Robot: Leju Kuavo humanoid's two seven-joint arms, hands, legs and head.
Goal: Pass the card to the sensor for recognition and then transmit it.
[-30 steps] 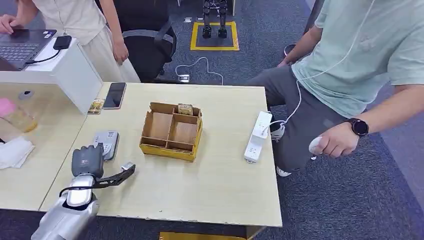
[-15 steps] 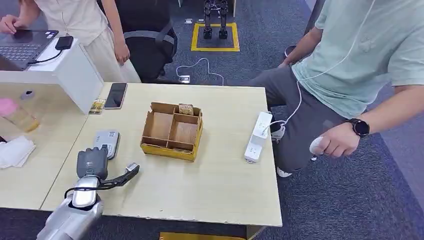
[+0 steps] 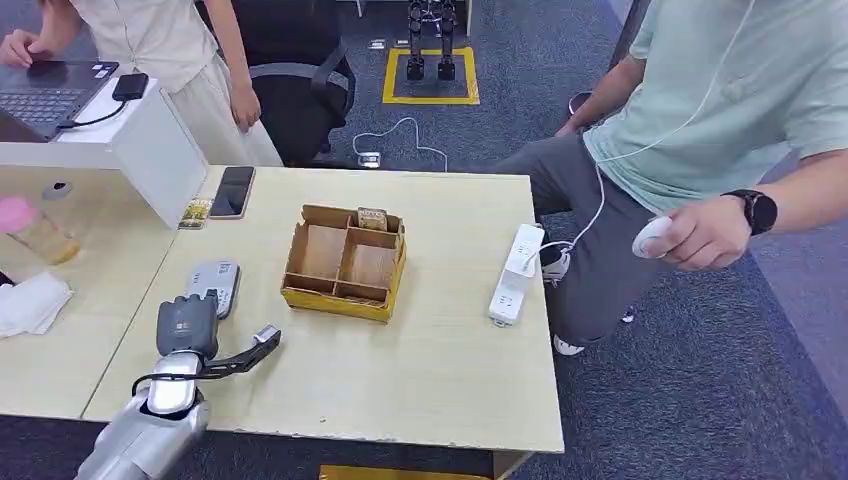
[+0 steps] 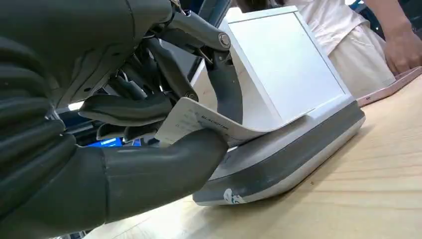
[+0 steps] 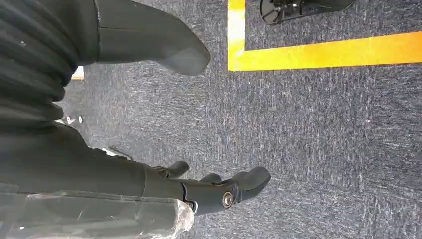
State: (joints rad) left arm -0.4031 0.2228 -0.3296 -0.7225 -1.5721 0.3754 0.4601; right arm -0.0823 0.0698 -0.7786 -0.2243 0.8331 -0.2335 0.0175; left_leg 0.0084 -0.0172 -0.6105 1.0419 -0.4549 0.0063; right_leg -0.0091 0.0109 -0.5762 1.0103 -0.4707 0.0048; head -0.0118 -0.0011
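The card (image 4: 199, 122), pale with small dark print, is pinched between the thumb and fingers of the left robot hand (image 3: 186, 325), its free edge bent against the sloped top of the grey-and-white sensor (image 4: 293, 129). The sensor (image 3: 213, 285) lies on the light wooden surface (image 3: 440, 370) just beyond the hand. A divided cardboard box (image 3: 343, 262) sits near the middle, a white power strip (image 3: 515, 273) towards the far side, and a dark phone (image 3: 232, 190) near the back edge. A person's hand (image 3: 700, 235) holds a small white object beside the surface. The right robot hand (image 5: 219, 191) hangs over blue carpet, fingers apart, holding nothing.
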